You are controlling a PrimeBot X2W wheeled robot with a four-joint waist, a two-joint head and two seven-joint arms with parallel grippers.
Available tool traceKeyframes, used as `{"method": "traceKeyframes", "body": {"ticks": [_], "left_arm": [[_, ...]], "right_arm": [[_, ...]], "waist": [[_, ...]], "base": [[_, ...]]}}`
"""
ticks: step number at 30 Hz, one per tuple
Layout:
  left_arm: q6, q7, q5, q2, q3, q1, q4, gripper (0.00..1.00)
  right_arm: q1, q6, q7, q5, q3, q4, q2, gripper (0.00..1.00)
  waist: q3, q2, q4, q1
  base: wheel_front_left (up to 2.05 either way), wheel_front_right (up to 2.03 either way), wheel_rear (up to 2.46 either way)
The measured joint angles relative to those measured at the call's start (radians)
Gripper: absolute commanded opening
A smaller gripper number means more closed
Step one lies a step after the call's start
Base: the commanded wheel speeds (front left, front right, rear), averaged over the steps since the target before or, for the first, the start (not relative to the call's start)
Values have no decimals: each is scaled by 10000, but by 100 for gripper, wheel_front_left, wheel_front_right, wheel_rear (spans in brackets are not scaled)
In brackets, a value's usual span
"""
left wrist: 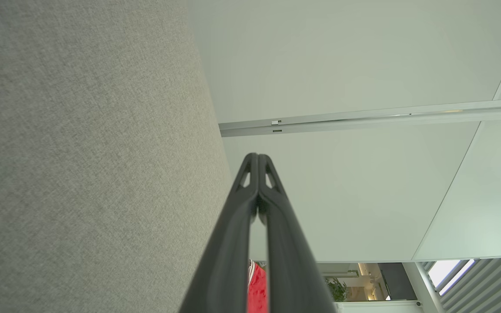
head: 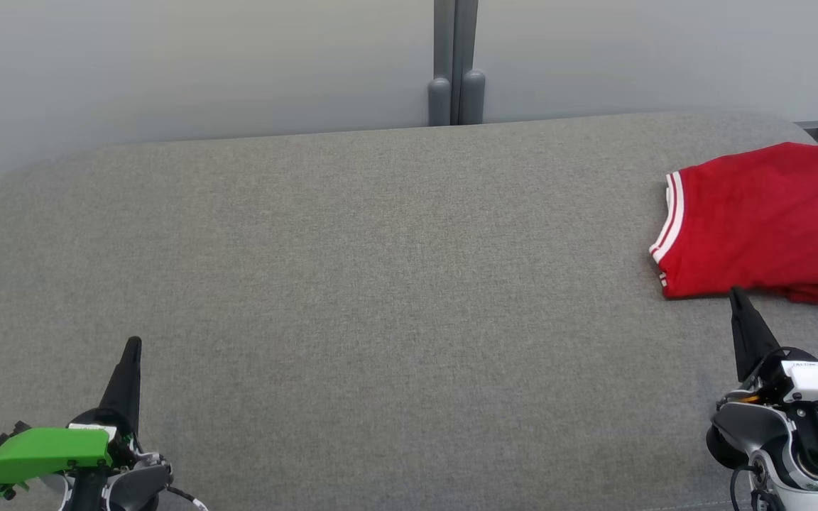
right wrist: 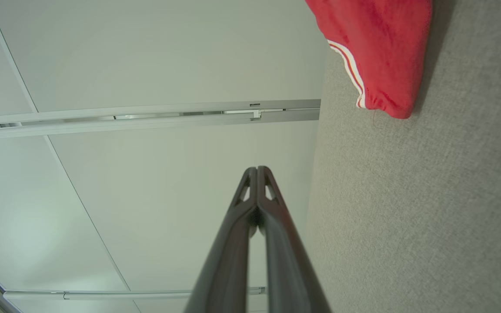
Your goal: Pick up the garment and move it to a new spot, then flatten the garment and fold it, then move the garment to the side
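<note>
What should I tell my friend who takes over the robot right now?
Left end effector: shut, empty, at the near left of the gray padded surface.
Right end effector: shut, empty, close by the garment, not holding it.
Garment: lies folded at the surface's far right, striped trim facing left.
Done: it looks folded and set to the side.
Left: probably nothing; just check that the fold is tidy.

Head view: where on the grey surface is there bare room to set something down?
Crowded only at the far right: the folded red garment lies there, the right gripper close by its near edge. Free: the middle and left of the surface, bordered by the wall behind, the garment's striped edge on the right and the left gripper at the near left.
</note>
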Motion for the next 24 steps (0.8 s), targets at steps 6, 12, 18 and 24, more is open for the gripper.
{"method": "traceKeyframes", "body": {"ticks": [6, 12, 18, 24], "left_arm": [[0, 0, 0, -2, 10, 0, 0, 0], [0, 0, 0, -2, 10, 0, -2, 0], [0, 0, 0, -4, 10, 0, -2, 0], [0, 0, 0, -4, 10, 0, -4, 0]], "right_arm": [[0, 0, 0, 0, -2, 15, 0, 0], [0, 0, 0, 0, -6, 27, 2, 0], [0, 0, 0, 0, -8, 35, 2, 0], [0, 0, 2, 0, -12, 50, 2, 0]], "waist": [[0, 0, 0, 0], [0, 0, 0, 0], [0, 0, 0, 0], [0, 0, 0, 0]], "base": [[0, 0, 0], [0, 0, 0], [0, 0, 0], [0, 0, 0]]}}
